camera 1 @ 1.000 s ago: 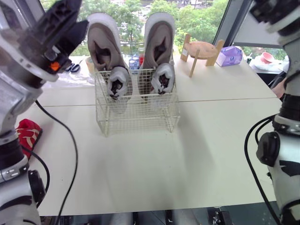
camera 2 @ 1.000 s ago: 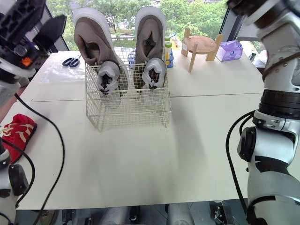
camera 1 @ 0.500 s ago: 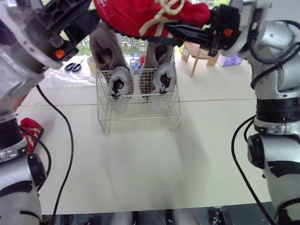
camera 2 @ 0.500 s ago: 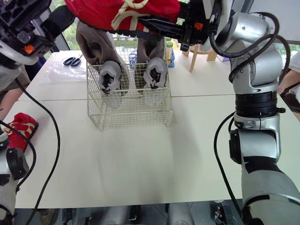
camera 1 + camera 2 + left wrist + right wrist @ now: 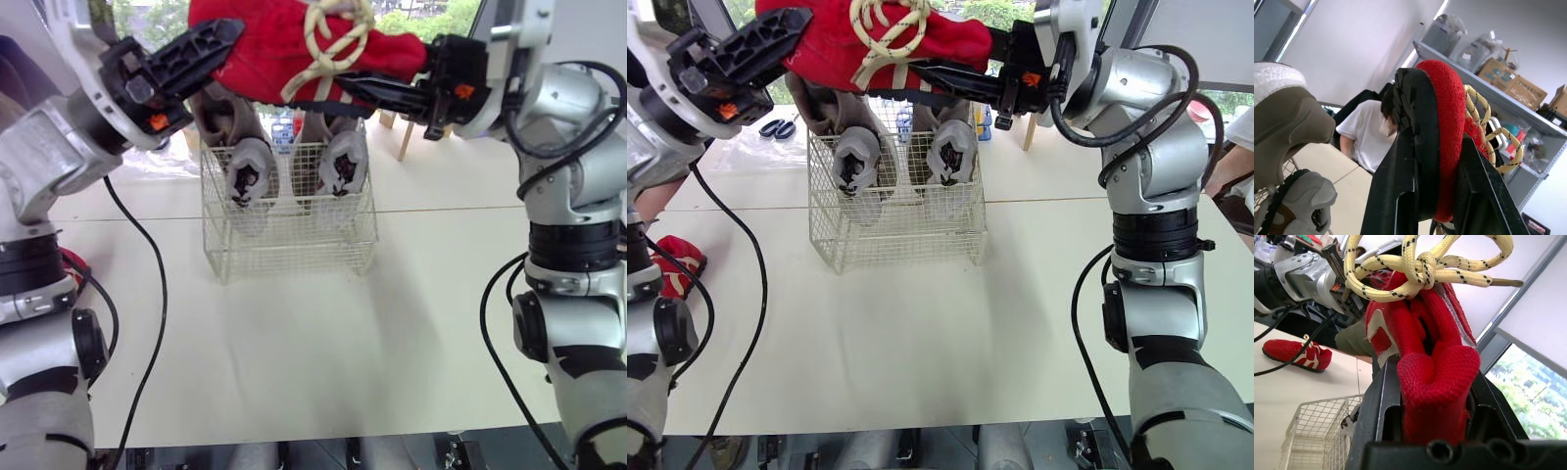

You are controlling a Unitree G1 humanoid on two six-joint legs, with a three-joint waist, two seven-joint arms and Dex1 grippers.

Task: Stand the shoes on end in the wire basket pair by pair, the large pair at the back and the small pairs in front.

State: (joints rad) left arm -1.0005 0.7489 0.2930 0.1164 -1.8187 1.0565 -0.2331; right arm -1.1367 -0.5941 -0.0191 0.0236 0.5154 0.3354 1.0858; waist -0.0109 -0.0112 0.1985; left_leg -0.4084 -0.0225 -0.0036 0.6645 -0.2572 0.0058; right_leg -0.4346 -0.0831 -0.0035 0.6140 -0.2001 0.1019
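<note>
We are seeing the red shoe (image 5: pixel 294 44) held aloft at the top centre of the frame, its upper edge cut off. The left gripper (image 5: pixel 220 44) is pinching one end and the right gripper (image 5: pixel 343 90) the other. The shoe is hiding the tops of the large pair (image 5: pixel 220 108) at the back of the wire basket (image 5: pixel 289 245), with the small pair (image 5: pixel 247 171) in front. At the left edge, a second red shoe (image 5: pixel 671 259) is lying half hidden behind the arm. Any lettering is too small to read.
</note>
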